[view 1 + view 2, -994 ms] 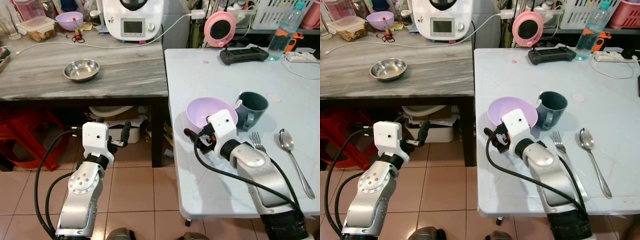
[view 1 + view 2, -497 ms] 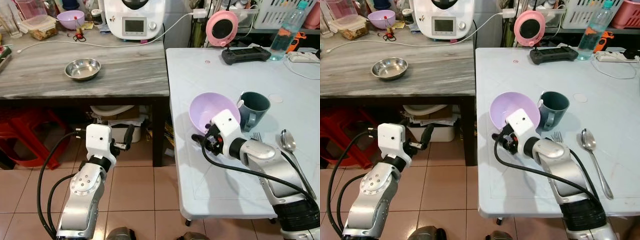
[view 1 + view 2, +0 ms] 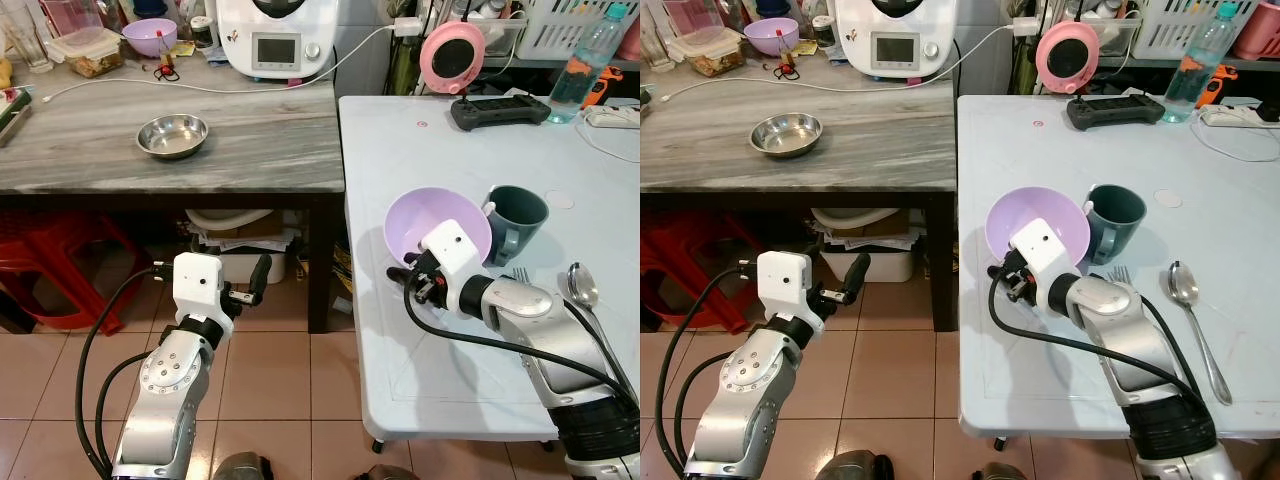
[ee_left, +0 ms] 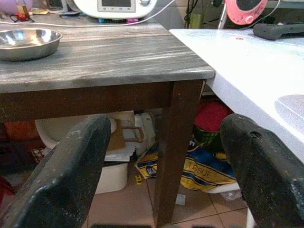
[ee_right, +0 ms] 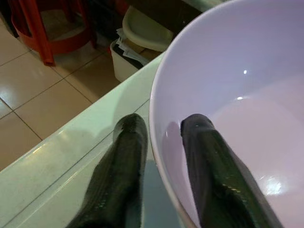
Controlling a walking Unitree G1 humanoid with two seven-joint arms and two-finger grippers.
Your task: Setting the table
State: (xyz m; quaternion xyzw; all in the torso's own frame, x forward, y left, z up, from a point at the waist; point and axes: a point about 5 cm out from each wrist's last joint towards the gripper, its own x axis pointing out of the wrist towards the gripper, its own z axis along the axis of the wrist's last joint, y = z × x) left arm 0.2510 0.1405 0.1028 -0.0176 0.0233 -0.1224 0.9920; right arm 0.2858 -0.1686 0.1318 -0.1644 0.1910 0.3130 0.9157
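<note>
Lilac bowl: barely shifted since earlier; right gripper is open astride its rim, positioning beside mug. Left gripper: spread, idle.

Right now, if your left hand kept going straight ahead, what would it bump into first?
Probably the dark wooden leg of the grey marble-topped table. My left hand is open, high over the tiled floor, pointing at that leg. Depth is hard to judge.

Right end effector open, left agape.
</note>
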